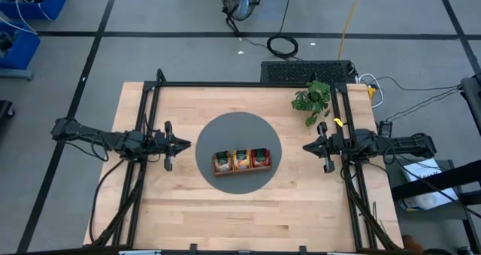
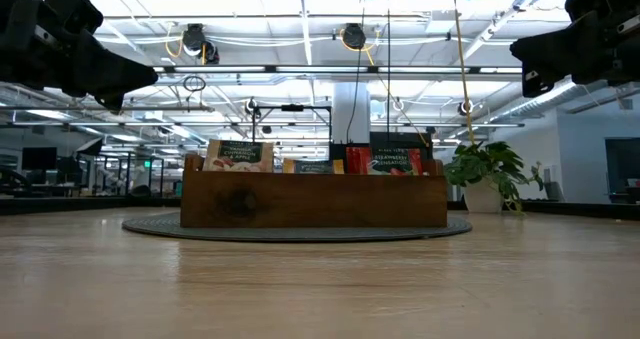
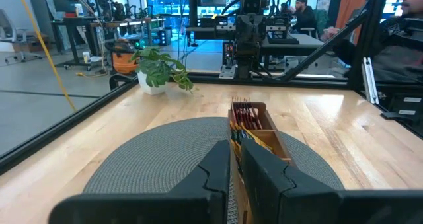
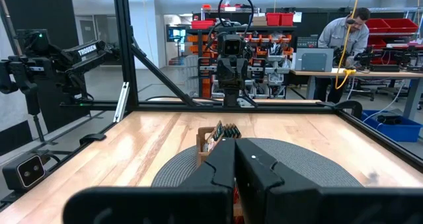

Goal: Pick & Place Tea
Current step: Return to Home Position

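A: From above first. Where is the tea?

B: The tea [image 1: 242, 159] stands in the tray [image 1: 242, 171] on the mat [image 1: 225, 131], between the two sets of fingers and well apart from both: brown nearest the left gripper [image 1: 174, 144], yellow in the middle, red nearest the right gripper [image 1: 316, 146]. No packet shows outside the tray.

A: And at table height?

B: The tray [image 2: 313, 201] sits level, with packets [image 2: 390, 161] upright above its wall. Both arms hang high at the sides, away from it.

A: Left wrist?

B: The left gripper [image 3: 234, 154] has its fingers [image 3: 218, 174] slightly apart, gripping nothing. The tray [image 3: 264, 128] lies straight ahead of the tips, its red packets [image 3: 246, 115] at the far end.

A: Right wrist?

B: Nearly the same. The right gripper [image 4: 236, 151] is closed and empty, and the tray [image 4: 206, 143] with its tea [image 4: 228, 130] stands just past the fingertips.

A: So how far along?

B: I judge the sorting done, with all three sections filled. What is left, at most, is for the arms to settle at rest.
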